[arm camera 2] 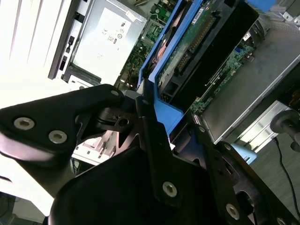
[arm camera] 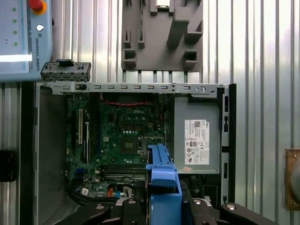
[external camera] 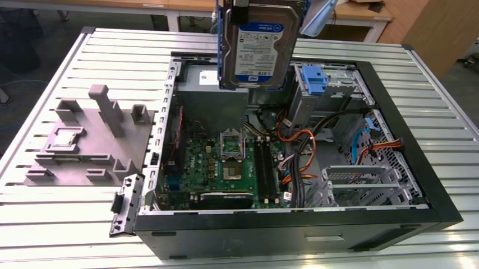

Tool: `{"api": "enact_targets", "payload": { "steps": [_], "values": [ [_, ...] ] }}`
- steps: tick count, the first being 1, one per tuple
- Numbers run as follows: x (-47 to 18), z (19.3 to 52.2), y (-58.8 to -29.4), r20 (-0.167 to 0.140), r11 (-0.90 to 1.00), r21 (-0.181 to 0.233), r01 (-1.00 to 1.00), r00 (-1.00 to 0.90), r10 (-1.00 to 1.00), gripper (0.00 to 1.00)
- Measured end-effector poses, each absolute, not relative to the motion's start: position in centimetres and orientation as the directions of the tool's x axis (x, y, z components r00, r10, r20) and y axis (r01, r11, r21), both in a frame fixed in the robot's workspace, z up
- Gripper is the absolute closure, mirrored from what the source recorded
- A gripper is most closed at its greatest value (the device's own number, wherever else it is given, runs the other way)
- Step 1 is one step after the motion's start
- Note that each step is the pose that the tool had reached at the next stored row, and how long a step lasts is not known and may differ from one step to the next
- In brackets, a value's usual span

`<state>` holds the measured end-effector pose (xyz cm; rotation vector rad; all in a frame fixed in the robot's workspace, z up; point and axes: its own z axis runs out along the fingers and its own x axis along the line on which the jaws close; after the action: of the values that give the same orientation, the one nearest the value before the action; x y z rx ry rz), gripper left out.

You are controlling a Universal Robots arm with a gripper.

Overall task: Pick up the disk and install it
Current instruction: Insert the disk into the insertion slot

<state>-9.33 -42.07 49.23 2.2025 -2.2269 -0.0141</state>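
Note:
The disk, a silver-grey drive with a white-and-blue label and blue side rails, hangs upright above the far side of the open computer case. My gripper is shut on its upper end at the top edge of the exterior view. In the second wrist view the black fingers clamp a blue rail, and beyond them the disk shows its green circuit board. In the first wrist view the disk's blue rail stands edge-on over the motherboard, with the gripper behind it.
A blue plastic bracket sits in the bay beside the disk. A metal drive cage and loose cables fill the case's right part. A grey fixture holding a small silver chip lies to the exterior view's left. A pendant rests nearby.

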Motion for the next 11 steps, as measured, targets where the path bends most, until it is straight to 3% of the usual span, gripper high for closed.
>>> {"api": "enact_targets", "payload": {
  "steps": [11],
  "values": [
    [-9.1,49.2,-44.0,0.0,0.011,0.013,-1.0,-0.011,-1.0,0.64]
  ]
}}
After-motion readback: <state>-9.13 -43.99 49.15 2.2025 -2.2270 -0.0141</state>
